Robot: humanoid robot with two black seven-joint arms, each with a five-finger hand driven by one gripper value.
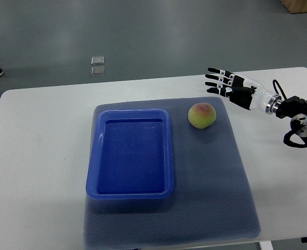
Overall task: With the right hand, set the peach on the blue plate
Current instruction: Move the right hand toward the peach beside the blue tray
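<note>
While the white table (44, 156) carries a grey mat (216, 177) and empty blue plate (131, 153), the peach (202, 115) sits near the mat's far right corner; my right hand (227, 84), fingers spread and empty, could nudge it rolling.

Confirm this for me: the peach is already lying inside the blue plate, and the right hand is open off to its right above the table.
Not quite. In the top view the peach lies on the grey mat, just right of the blue plate, which holds nothing. The rest stands: the right hand is open, fingers spread, off to the peach's right above the table.
</note>
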